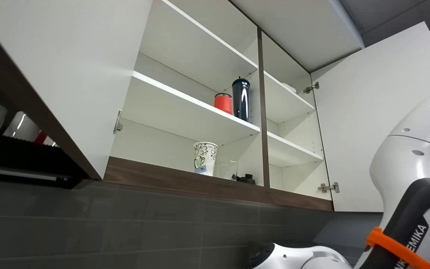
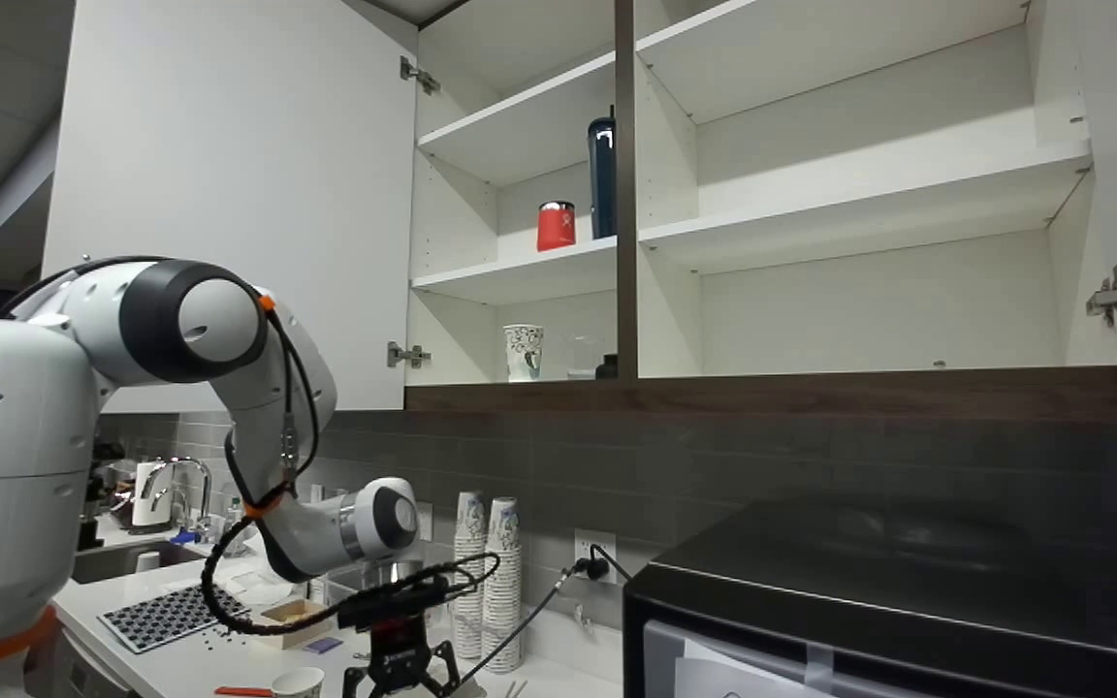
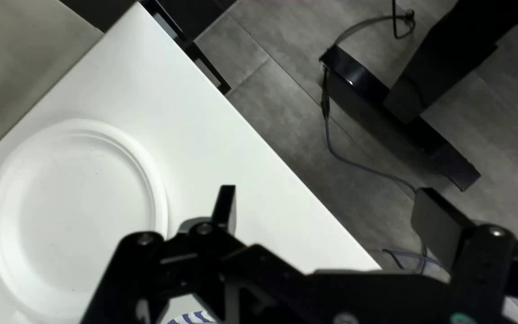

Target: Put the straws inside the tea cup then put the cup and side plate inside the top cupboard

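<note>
Tool (image 3: pixel 331 211) spread wide, gripping nothing, side plate (image 3: pixel 194 317) mostly out of view, top cupboard (image 1: pixel 185 116) open

in an exterior view, a tumbler (image 2: pixel 556 228) stands left of a bottle (image 2: pixel 603 179) inside the top cupboard (image 2: pixel 811 394), above a beaker (image 2: pixel 524 354); cup stacks (image 2: pixel 502 591) stand on the worktop (image 2: pixel 190 669) below.

You have the top cupboard (image 2: pixel 791 393) in both exterior views, its white doors swung wide at either end, white shelves inside, a dark wood-brown edge along the bottom and a matching upright between the two sections. In the wrist view you get only a sliver of the side plate (image 3: pixel 190 318) on the white bench (image 3: pixel 281 211), its blue-and-white rim curving at the bottom edge.
</note>
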{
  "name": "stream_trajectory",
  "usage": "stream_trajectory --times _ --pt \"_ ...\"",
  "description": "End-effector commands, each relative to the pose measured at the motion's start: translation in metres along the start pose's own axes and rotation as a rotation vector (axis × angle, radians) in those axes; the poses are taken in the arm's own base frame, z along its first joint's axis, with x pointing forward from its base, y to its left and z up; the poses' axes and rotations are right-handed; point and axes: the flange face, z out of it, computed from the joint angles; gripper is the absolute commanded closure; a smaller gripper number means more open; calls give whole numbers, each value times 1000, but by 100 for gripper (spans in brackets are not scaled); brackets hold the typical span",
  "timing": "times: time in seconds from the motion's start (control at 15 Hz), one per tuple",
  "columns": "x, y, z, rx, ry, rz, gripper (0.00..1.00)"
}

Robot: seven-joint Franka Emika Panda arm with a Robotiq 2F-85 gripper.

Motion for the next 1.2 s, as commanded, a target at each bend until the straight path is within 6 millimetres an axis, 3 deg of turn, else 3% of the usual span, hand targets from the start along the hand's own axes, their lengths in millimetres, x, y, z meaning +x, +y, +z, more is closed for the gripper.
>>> stream_trajectory --times 0.0,0.13,0.2,0.6,0.73,1.13 --pt "-7 0 34 109 135 104 0" --pt "-8 1 50 163 220 156 0" --pt "-4 3 35 111 163 112 0" --pt "-3 5 36 113 178 115 0" --pt "1 18 33 181 198 186 0" --pt "10 53 61 435 290 382 0"
